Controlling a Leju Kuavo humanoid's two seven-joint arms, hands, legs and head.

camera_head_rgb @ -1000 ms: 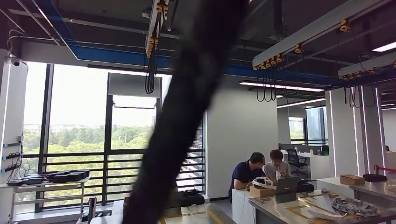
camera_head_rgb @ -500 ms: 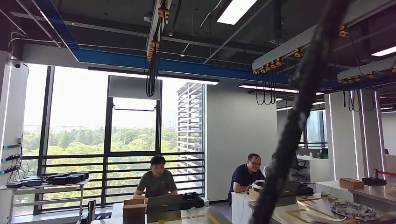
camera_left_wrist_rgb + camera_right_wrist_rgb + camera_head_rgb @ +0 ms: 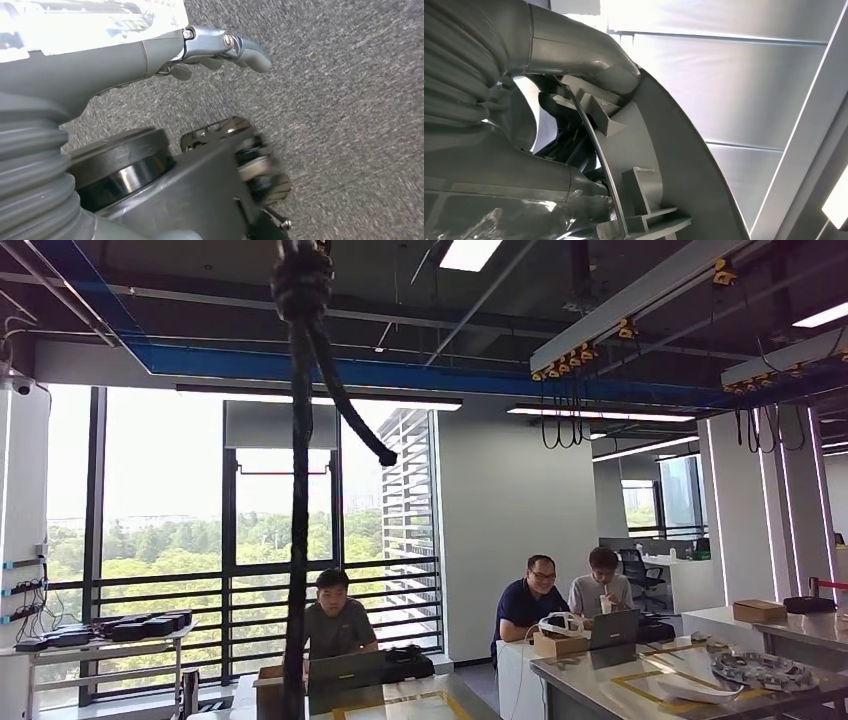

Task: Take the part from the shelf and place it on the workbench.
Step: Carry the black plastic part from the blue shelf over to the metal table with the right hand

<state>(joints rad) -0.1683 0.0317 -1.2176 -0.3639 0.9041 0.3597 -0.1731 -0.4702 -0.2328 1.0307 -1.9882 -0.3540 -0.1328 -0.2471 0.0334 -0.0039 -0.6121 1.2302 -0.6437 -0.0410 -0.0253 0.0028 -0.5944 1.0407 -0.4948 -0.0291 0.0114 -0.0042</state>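
In the right wrist view my right hand (image 3: 559, 55) grips a large grey curved part (image 3: 674, 165) with ribs on its inner face. The thumb lies over its rim and the darker fingers reach behind it. In the left wrist view my left hand (image 3: 210, 45) hangs over grey carpet (image 3: 350, 100) with its fingers stretched out and nothing in them. A steel workbench (image 3: 610, 680) marked with yellow tape stands at the lower right of the head view, some way off.
A thick black knotted rope (image 3: 298, 490) hangs close in front of the head camera. Three people sit at laptops behind the benches (image 3: 335, 625). A ring-shaped part (image 3: 762, 670) and a white curved piece (image 3: 700, 695) lie on the workbench. Windows fill the left side.
The head camera has shifted a little. The black rope has swung from the middle, past the right, to the left of the picture, uncovering the seated people.
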